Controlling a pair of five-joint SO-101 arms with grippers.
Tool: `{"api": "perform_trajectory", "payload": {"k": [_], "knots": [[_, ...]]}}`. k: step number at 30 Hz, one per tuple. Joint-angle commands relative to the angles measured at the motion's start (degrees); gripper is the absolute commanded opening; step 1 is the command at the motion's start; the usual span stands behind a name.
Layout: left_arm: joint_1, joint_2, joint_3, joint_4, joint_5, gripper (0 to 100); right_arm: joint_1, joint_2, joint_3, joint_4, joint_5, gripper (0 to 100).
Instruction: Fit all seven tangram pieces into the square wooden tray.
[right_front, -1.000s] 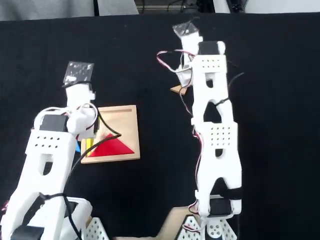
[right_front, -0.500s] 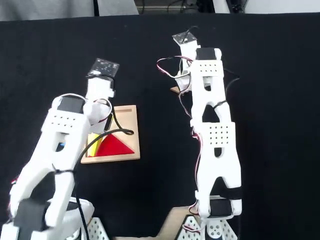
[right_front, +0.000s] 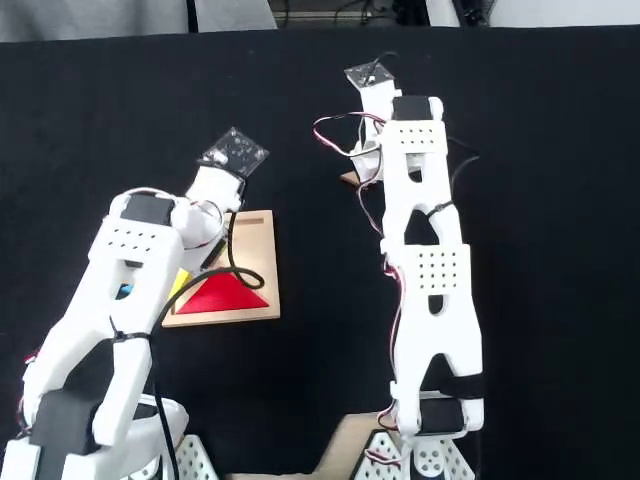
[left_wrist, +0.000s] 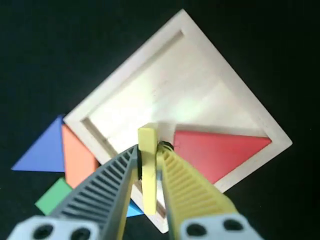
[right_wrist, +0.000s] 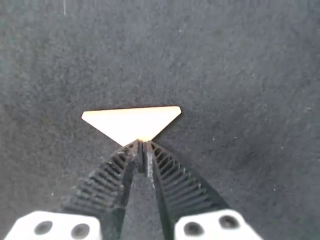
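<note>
Bare floor lies open across most of the tray (left_wrist: 235, 84); the red triangle (left_wrist: 215, 150) lies with its long side along one wall, and the yellow piece (left_wrist: 148, 175), pinched on edge in the left gripper (left_wrist: 149, 150), hangs above the wall beside it. A blue triangle (left_wrist: 42, 152), an orange piece (left_wrist: 77, 157) and a green piece (left_wrist: 52, 197) crowd the outside of that wall, blocking a low approach from there. From the high view, a strip of black table (right_front: 320, 300) runs free between the tray and the outstretched right arm (right_front: 430, 270), while the left arm (right_front: 120, 290) covers one side of the tray.
</note>
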Motion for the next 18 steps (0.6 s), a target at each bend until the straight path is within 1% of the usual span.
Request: {"api": "perform_trajectory", "payload": {"k": [1,7,11,18], "knots": [[-0.1,-0.4,-0.2,-1.1,4.0,3,-0.8,1.0,0.3,-1.3,-0.4,1.0],[2.4,-0.4,0.7,-1.0,4.3,3,-0.8,1.0,0.3,-1.3,-0.4,1.0],[4.2,-0.4,1.4,-1.2,6.1,3,-0.8,1.0,0.3,-1.3,-0.4,1.0],[3.7,-0.3,6.0,-7.4,6.0,3,-0.8,1.0,0.4,-1.2,-0.4,1.0]]}}
